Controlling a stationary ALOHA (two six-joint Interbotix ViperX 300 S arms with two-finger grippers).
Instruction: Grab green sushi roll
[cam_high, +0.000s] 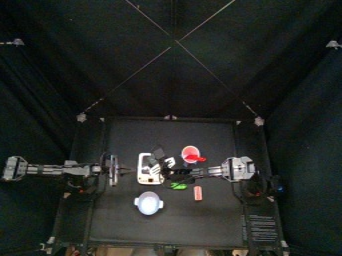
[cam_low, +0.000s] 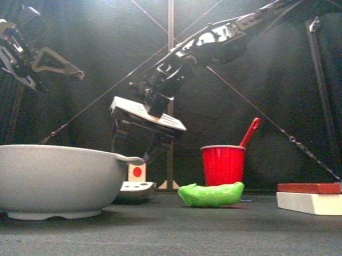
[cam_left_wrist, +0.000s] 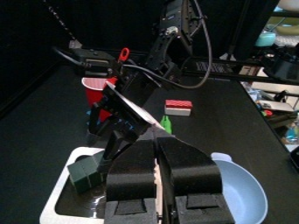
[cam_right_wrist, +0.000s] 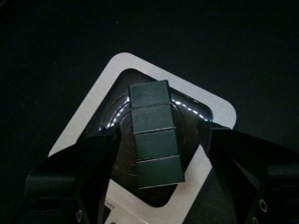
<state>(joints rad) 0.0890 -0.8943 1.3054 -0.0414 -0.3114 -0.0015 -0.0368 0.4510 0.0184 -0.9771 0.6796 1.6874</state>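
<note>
The green pepper-like toy (cam_low: 211, 194) lies flat on the desk (cam_low: 160, 226), towards the near edge and a little right of centre. Nothing is touching it. Just behind it stands the red cup (cam_low: 225, 163), with a red stick leaning out of it. To its left sits the grey bowl (cam_low: 54, 152), and off to its right is the orange-red piece (cam_high: 198, 192).

Now to the arms. The right hand (cam_right_wrist: 158, 144) reaches in across the middle and hangs low, left of the cup and over the roll. Its jaws are spread wide, and between them is the white toy stove carrying the dark green sushi roll. The jaws do not bear on that stove. The left hand (cam_left_wrist: 159, 149) is held still, higher up, on the left side, jaws narrow with nothing between them.

The dangers from here look plain. This hand is lined up on the stove, but the green pepper-like toy could be taken for the target. A swing across to that toy passes close to the cup, and a clipped rim or stick would tip it. The roll is low and small, so wide jaws coming down off-centre could shove it away or close over it empty.
</note>
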